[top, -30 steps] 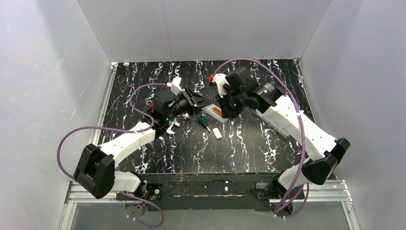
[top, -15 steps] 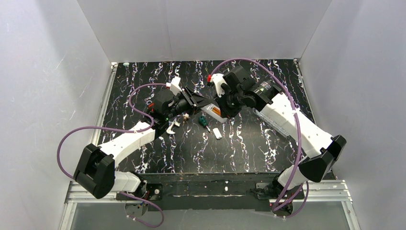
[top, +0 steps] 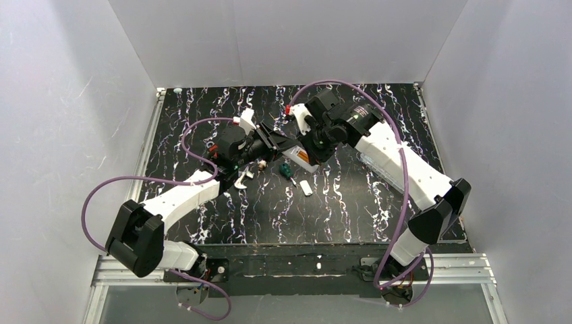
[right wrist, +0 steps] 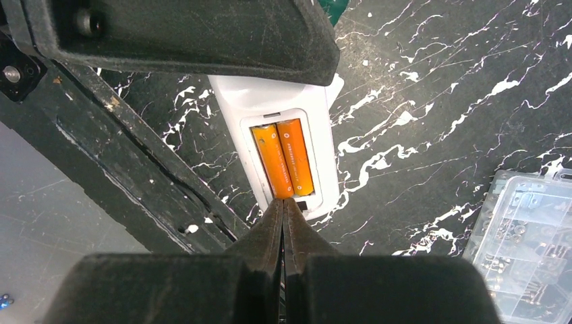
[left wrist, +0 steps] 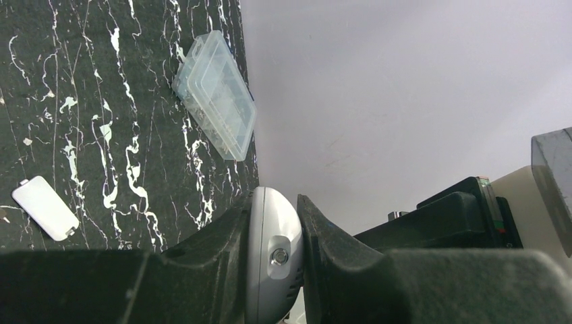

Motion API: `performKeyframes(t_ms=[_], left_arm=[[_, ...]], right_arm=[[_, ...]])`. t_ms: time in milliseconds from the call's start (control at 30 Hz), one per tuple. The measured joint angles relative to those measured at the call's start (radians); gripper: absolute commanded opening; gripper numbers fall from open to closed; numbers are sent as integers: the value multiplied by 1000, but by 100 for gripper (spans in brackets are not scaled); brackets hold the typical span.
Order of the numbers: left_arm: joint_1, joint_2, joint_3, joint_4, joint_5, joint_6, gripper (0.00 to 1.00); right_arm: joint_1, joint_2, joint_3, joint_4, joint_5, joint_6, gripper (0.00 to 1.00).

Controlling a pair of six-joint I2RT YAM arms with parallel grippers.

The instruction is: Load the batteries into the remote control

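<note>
Table centre crowded: left pincer [top: 275,144] and right pincer [top: 305,152] meet over remote control [right wrist: 322,145], no gap between them. Green-handled screwdriver [top: 287,171] and white cover piece [top: 306,187] lie just nearside. Clear plastic box [right wrist: 533,236] blocks right side, partly under right arm. Near half of table [top: 270,216] open between the arms. Walls [top: 290,40] close three sides.

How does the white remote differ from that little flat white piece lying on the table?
The white rectangular remote control is clamped in the left hand; the small flat white cover piece lies loose on the black marbled table. The remote is bigger. Its open back shows two orange batteries; the cover is plain. Both are white plastic.
</note>
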Motion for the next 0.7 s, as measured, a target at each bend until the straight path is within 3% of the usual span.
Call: performKeyframes(t_ms=[700], left_arm=[[10, 0, 0, -43, -24, 31, 0]], right_arm=[[-6, 196, 201, -166, -20, 40, 2]])
